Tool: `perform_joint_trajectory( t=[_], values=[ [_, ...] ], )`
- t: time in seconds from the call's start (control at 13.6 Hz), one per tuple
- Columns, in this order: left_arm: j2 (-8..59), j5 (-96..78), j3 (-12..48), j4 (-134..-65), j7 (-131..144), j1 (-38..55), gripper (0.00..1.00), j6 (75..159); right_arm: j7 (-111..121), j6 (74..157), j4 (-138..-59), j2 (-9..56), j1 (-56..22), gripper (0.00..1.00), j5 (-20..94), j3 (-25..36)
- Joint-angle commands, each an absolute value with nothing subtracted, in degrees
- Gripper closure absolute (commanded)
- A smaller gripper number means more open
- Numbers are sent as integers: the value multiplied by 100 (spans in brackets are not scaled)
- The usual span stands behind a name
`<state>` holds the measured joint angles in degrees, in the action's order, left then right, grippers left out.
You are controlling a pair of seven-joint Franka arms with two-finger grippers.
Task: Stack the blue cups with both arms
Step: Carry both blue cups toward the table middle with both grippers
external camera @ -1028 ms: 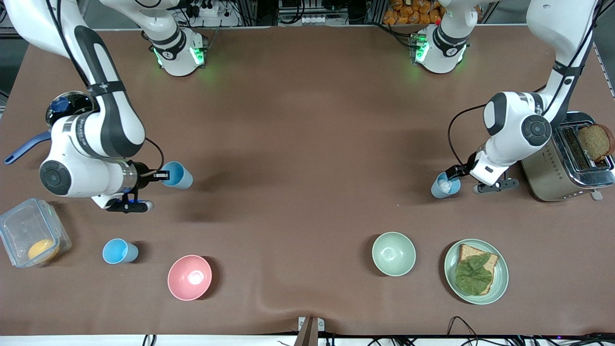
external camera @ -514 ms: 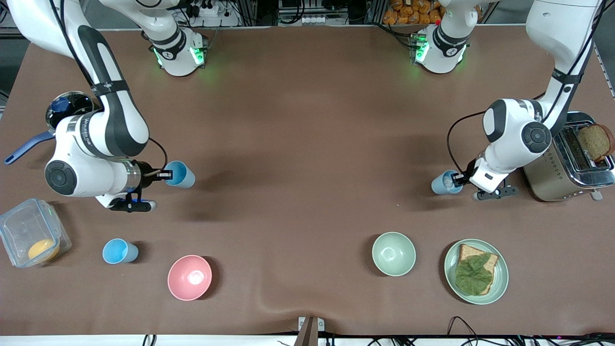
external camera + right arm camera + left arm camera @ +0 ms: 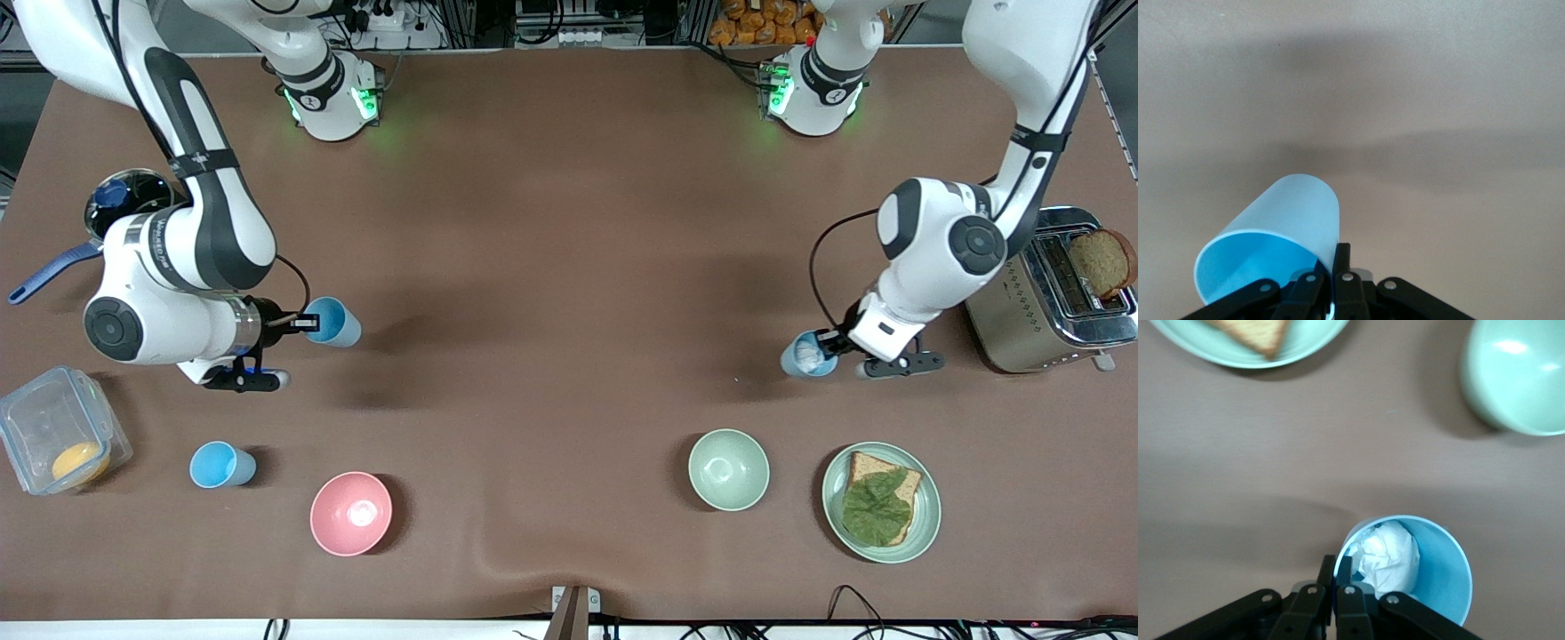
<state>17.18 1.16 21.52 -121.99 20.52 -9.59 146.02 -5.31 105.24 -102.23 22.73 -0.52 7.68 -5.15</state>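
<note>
The right gripper (image 3: 305, 325) pinches the rim of a small light-blue plastic cup (image 3: 335, 322), holding it above the brown table (image 3: 551, 267) toward the right arm's end. The left gripper (image 3: 834, 341) pinches the rim of a second light-blue cup holding crumpled white paper (image 3: 804, 356), lifted beside the steel toaster (image 3: 1040, 302). A third light-blue cup (image 3: 220, 465) stands beside the round pink bowl (image 3: 350, 513).

A high front camera is facing the arms across the desk (image 3: 569, 267). Each wrist camera is looking down close past its fingers (image 3: 1345, 570) at a cup (image 3: 1431, 567), also seen in the front view.
</note>
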Motion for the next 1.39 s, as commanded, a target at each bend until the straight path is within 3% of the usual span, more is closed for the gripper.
perform_joint_trajectory(
  t=[0.0, 0.73, 1.25, 1.32],
  values=[
    [1626, 255, 2670, -12025, 3020, -862, 100, 14502, -606, 10512, -10301, 2180, -70, 100, 861, -492],
    [2267, 482, 2734, -11505, 6079, 1615, 100, 14520, -624, 10503, -10310, 2171, -79, 100, 870, -492],
    [3330, 2003, 2733, -10803, 7565, 2232, 100, 14511, -1458, 10485, -10292, 1934, -343, 100, 1378, -501],
    [3366, 2013, 2733, -10741, 7646, 2232, 88, 14502, -1650, 10485, -10266, 1916, -430, 100, 1423, -510]
  ],
)
